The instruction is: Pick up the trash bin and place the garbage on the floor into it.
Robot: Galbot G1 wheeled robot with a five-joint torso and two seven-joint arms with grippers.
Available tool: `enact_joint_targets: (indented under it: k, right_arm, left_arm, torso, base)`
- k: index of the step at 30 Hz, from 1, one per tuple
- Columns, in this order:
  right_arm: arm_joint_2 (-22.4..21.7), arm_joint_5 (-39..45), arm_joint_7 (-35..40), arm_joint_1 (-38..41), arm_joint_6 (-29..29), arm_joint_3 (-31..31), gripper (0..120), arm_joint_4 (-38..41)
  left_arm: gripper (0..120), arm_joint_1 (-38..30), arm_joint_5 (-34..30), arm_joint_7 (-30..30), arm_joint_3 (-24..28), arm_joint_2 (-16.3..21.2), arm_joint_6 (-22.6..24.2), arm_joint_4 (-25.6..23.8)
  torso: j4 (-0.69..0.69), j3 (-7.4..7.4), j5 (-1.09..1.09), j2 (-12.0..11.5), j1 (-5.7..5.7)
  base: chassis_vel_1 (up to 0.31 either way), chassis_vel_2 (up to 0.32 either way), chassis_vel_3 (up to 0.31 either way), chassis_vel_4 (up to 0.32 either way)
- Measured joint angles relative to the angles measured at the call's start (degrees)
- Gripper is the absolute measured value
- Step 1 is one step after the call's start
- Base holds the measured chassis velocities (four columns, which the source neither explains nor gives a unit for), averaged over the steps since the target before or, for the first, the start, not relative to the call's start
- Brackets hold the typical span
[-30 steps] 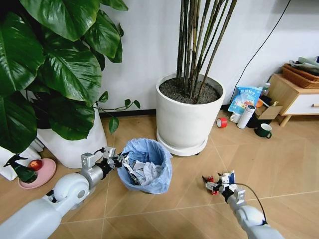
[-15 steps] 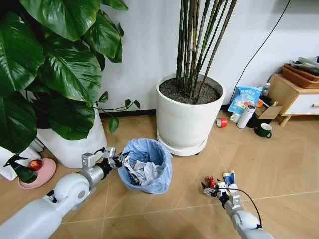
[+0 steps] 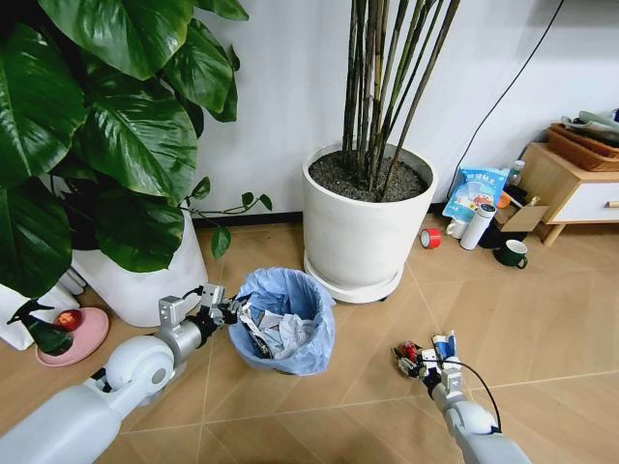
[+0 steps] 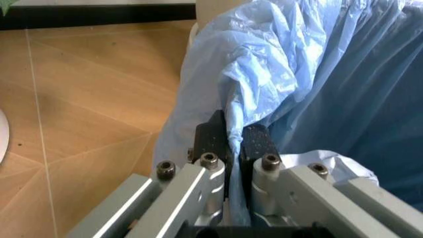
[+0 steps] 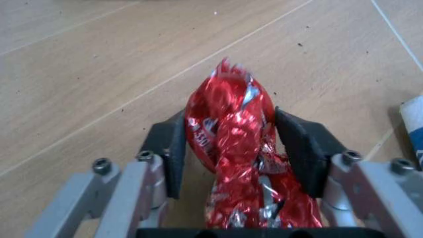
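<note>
The trash bin [image 3: 286,327], small and lined with a crinkly light-blue bag, stands on the floor holding crumpled white paper. My left gripper [image 3: 228,311] is at its near-left rim; in the left wrist view the left gripper [image 4: 233,141] is shut on a fold of the blue bag. Right of the bin, my right gripper [image 3: 418,361] is low over the floor. Garbage, a red foil wrapper [image 5: 230,134], sits between its black pads [image 5: 173,153], which touch it on both sides. A blue-white scrap [image 3: 443,345] lies beside it.
A large white plant pot [image 3: 363,237] stands just behind the bin, and a leafy plant's pot [image 3: 145,285] is to the left. A pink dish [image 3: 75,333], red tape roll [image 3: 430,237], white cylinder [image 3: 477,225], green mug [image 3: 511,253] and wooden cabinet [image 3: 571,188] ring the floor.
My right arm has come down toward the floor and its gripper has settled around the red wrapper. The left arm and the bin have stayed put.
</note>
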Motion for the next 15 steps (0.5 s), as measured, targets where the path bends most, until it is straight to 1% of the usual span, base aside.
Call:
enact_joint_targets:
  k: [3,12,15]
  right_arm:
    - [0.04,-0.06,0.00,0.14,0.00,0.00,43,-0.19]
    - [0.02,0.05,-0.06,0.32,-0.12,0.05,43,-0.38]
    - [-1.01,1.95,-0.07,-1.15,-0.76,-0.09,42,2.02]
  left_arm:
    - [0,-0.02,-0.02,0.00,0.00,0.03,0.00,0.01]
    - [0,-0.17,-0.24,-0.01,-0.01,0.29,0.00,0.07]
    - [0,-0.15,-0.20,0.00,0.24,0.09,0.00,0.22]
  torso:
    - [0.00,0.00,-0.01,0.00,0.00]
    - [0.01,0.00,0.01,0.00,0.00]
    - [0.00,0.00,0.04,0.00,0.00]
  base:
    - [0.000,0.000,0.000,0.000]
    - [0.000,0.000,0.000,0.000]
    - [0.000,0.000,0.000,0.000]
